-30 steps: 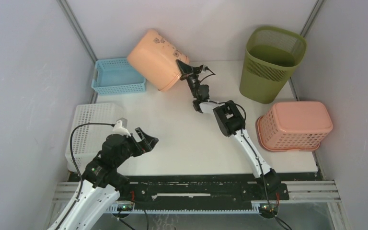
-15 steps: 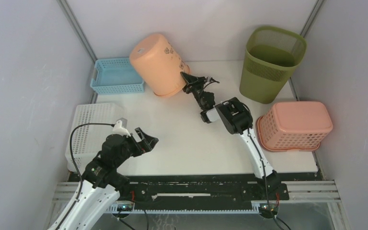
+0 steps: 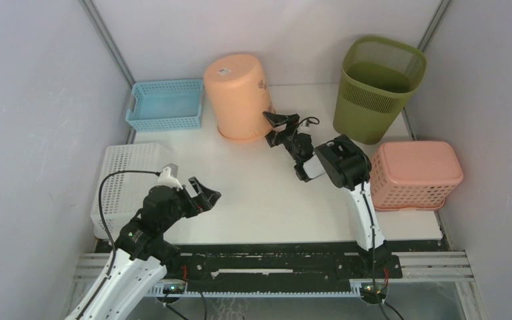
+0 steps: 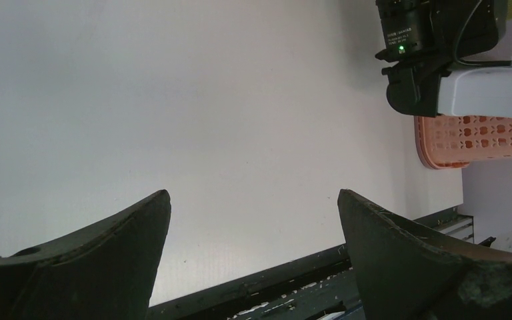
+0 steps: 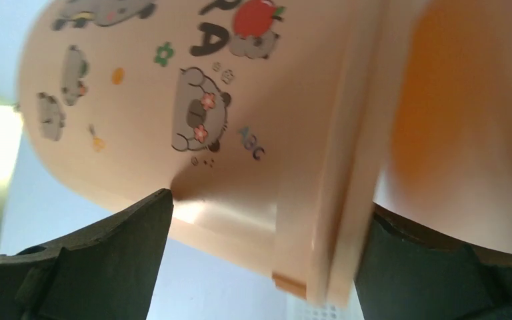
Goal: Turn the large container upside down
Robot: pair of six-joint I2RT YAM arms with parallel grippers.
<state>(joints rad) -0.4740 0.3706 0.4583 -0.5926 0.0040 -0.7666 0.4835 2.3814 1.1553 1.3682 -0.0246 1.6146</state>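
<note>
counting one large peach plastic bucket (image 3: 237, 93), mouth-down at the white table's (image 3: 253, 193) far middle, we hold the right gripper (image 3: 271, 128) wide at its rim and the left gripper (image 3: 205, 190) wide too; four mesh containers surround it: blue tray (image 3: 165, 105), white crate (image 3: 128, 177), green bin (image 3: 377, 90), pink basket (image 3: 412, 175).

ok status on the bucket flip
Left gripper open, idle over table. Right gripper open, straddling bucket rim. Bucket upside down on table. Nothing in the way.

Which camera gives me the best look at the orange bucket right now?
The top external view: the orange bucket shows whole, bottom up, beside the blue basket. The right wrist view catches only its rim and printed side, close up. The left wrist view misses it.
</note>
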